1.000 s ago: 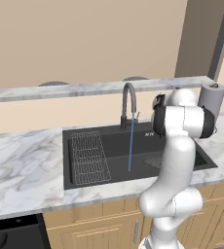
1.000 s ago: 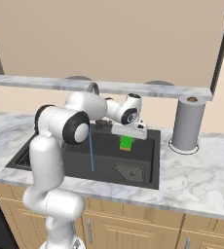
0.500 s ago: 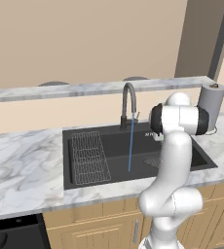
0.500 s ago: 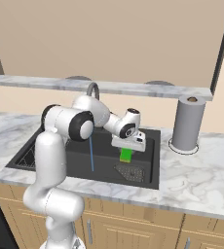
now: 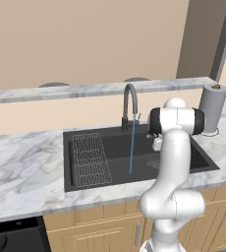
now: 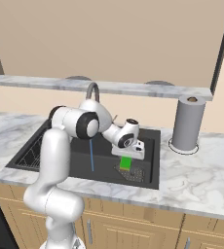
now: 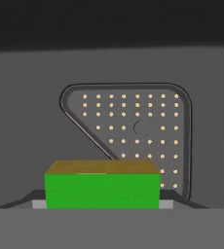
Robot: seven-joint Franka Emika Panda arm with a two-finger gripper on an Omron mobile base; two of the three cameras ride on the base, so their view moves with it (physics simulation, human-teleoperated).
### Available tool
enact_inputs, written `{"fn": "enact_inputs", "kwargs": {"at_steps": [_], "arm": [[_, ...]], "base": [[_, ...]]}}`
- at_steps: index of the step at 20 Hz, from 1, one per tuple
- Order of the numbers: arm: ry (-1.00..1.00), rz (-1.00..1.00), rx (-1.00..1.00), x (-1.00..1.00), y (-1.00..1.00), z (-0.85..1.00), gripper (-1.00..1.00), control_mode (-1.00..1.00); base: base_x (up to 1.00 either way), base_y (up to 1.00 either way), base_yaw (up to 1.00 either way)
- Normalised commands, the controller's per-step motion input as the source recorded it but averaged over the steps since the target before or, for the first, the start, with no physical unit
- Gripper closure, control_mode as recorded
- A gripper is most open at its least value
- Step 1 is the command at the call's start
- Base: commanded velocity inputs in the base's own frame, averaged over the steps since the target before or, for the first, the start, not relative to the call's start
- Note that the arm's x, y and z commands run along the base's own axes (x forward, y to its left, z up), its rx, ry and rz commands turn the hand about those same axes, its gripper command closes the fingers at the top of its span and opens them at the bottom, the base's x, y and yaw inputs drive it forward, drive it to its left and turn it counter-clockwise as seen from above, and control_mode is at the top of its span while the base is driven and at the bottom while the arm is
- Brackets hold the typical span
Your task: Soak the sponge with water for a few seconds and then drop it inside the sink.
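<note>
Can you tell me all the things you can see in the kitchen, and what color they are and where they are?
sponge: one, bright green, at the gripper over the drain
water: one thin blue stream, falling from the faucet into the sink
sink: one, dark charcoal, set in the counter
faucet: one, grey, curved, behind the sink
rack: one, wire grid, in the sink's left part
drain: one, mesh with pale dots, on the sink floor
paper towel roll: one, grey, upright on the counter right of the sink
counter: one, white marble, around the sink
shelf: one, marble, behind the faucet
cabinets: wooden, under the counter
arm: one, white
gripper: one, white, low in the sink
</note>
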Motion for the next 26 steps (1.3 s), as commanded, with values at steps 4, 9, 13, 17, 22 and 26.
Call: {"fn": "enact_inputs", "kwargs": {"at_steps": [4, 9, 13, 17, 22, 26], "arm": [[0.01, 0.00, 0.00, 0.12, 0.00, -0.14, 1.00, -1.00], [0.00, 0.00, 0.00, 0.16, 0.00, -0.02, 1.00, -1.00], [0.00, 0.00, 0.00, 0.31, -0.01, -0.01, 1.00, -1.00], [0.00, 0.00, 0.00, 0.29, 0.00, -0.07, 1.00, -1.00], [0.00, 0.00, 0.00, 0.14, 0.00, -0.22, 1.00, -1.00], [0.00, 0.00, 0.00, 0.07, 0.00, -0.39, 1.00, -1.00]], "base": [[0.00, 0.00, 0.00], [0.00, 0.00, 0.00], [0.00, 0.00, 0.00], [0.00, 0.00, 0.00], [0.00, 0.00, 0.00], [0.00, 0.00, 0.00]]}}
